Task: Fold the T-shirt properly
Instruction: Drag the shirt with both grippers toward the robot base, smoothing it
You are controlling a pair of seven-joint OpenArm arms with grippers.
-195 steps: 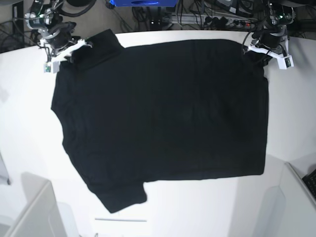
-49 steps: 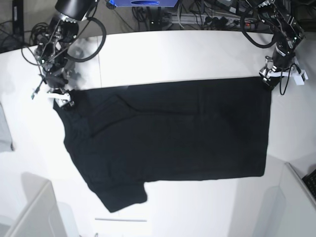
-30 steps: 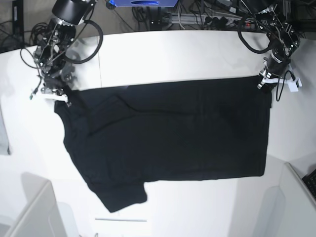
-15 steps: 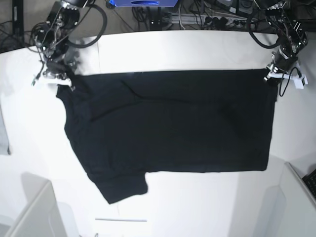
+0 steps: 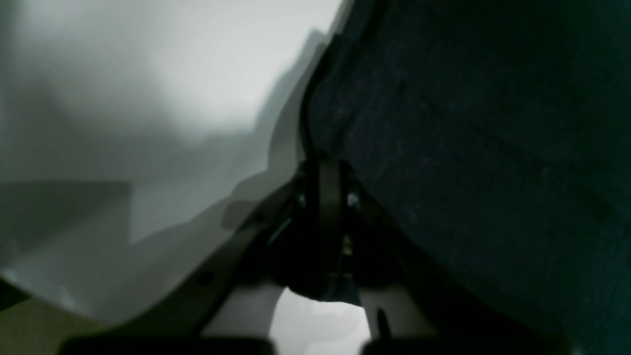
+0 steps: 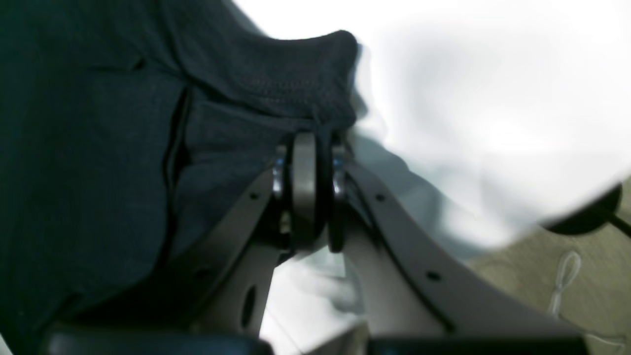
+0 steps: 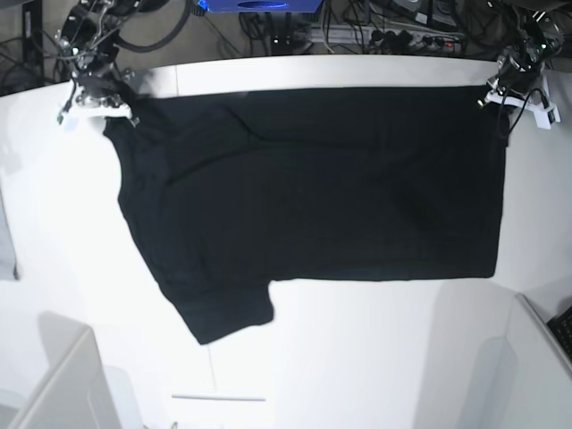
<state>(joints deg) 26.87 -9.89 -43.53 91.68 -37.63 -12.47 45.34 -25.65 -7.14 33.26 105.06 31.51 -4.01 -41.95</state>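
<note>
The black T-shirt lies spread on the white table, plain side up, one sleeve pointing to the near left. My right gripper is shut on the shirt's far left corner; in the right wrist view its jaws pinch a bunched fold of dark cloth. My left gripper is shut on the far right corner; in the left wrist view the jaws clamp the shirt's edge. No print shows.
Cables and a power strip lie behind the table's far edge. A blue box sits at the back. A grey panel stands near left, another near right. A grey scrap shows at the left edge.
Both grippers have pulled the shirt's folded top edge toward the far side of the table, so the shirt has slid back and stretched flatter.
</note>
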